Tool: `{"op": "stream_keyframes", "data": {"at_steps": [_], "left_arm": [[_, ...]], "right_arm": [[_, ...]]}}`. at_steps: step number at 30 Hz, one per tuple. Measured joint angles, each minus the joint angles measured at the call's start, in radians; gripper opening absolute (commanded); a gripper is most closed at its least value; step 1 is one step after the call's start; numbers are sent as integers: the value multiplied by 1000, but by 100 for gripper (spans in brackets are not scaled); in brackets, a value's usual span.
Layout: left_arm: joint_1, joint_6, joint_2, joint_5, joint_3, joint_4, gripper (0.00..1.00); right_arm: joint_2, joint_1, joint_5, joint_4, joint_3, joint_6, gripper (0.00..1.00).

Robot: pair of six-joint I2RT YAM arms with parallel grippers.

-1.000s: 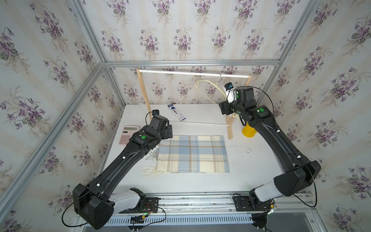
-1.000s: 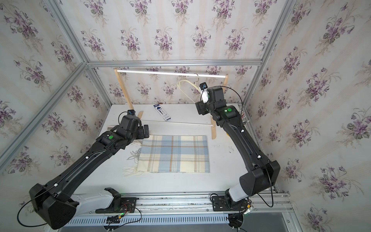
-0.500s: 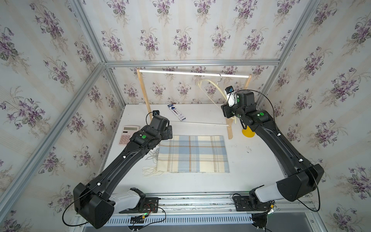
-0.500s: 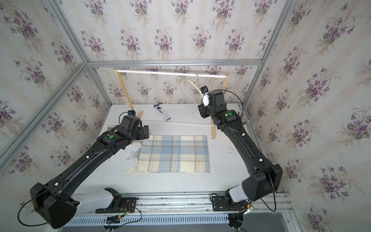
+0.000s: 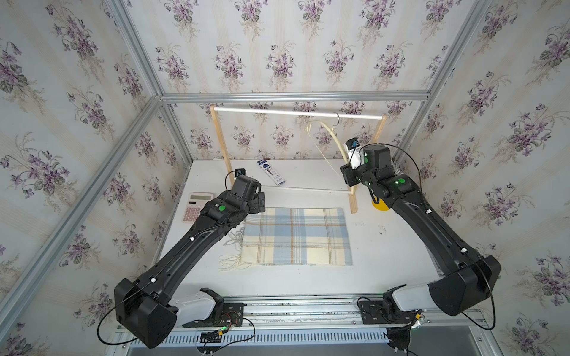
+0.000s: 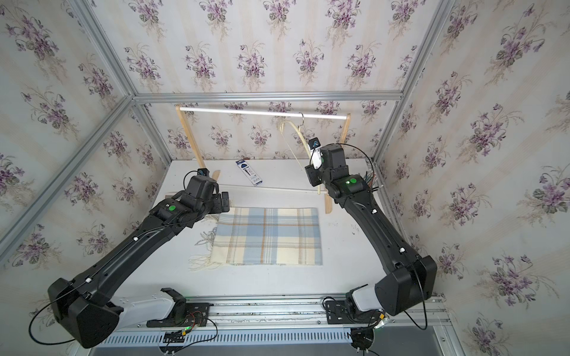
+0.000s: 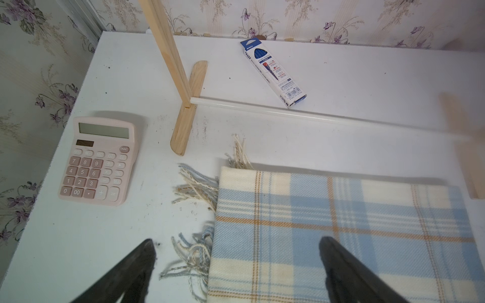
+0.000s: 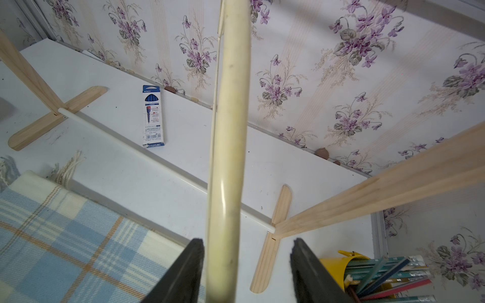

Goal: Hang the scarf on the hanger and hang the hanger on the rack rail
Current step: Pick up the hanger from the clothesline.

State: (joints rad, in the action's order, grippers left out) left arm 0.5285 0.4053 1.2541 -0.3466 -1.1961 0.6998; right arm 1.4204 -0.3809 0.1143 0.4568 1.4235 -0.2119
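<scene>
Grasping step: the hanger (image 8: pixel 231 131) is bracketed by the right gripper (image 8: pixel 246 244); no cloth is lifted, so the task is judged to be at its start.
Right gripper: the jaws stand apart on either side of the hanger's curved arm. One pad is at or almost at the wood and a clear gap is seen on the other side, so no clamp is made yet.
Hanger: it is hung by its hook (image 5: pixel 337 116) on the top rod (image 5: pixel 277 111) of the rack (image 5: pixel 220 138), near the right post. It is seen edge-on, with its lower end at the right gripper.
Scarf (image 5: pixel 296 237): it is laid folded and flat on the table (image 5: pixel 385 252), in front of the rack, with its fringe toward the left arm. As far as can be told, it is touched by neither gripper.
Left gripper (image 7: pixel 236 241): the jaws are spread wide and nothing is held. It hovers over the fringed edge of the scarf, one finger above cloth and the other above bare table.
Next move: the right jaws would need to be brought together squarely on the wooden arm, so that the hanger is steadied without being twisted on its hook. The wood looks smooth and rounded, so a slip is thought possible.
After that: the scarf's edge would have to be pinched by the left gripper, raised, and draped over the hanger.
</scene>
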Motion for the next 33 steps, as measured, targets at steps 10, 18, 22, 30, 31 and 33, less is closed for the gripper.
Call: {"op": "stream_keyframes", "data": {"at_steps": [10,18,22,30,31,33], "left_arm": [[0,1,5,0,-8,10,94],[0,7,15,-4,-30,30,94],[1,7,19,-8,-35,36,93],[8,7,25,-22,-58,37,93],[8,6,26,-23,-60,37,93],[11,6,27,-23,-64,37,93]], "right_arm": [[-2,0,-52,-26,-26,7,3],[-14,1,-86,-55,-34,29,0],[-21,1,-101,-63,-38,45,0],[-61,0,-103,-152,-39,90,0],[-66,0,-103,-164,-39,95,0],[-78,0,-103,-169,-48,105,0]]}}
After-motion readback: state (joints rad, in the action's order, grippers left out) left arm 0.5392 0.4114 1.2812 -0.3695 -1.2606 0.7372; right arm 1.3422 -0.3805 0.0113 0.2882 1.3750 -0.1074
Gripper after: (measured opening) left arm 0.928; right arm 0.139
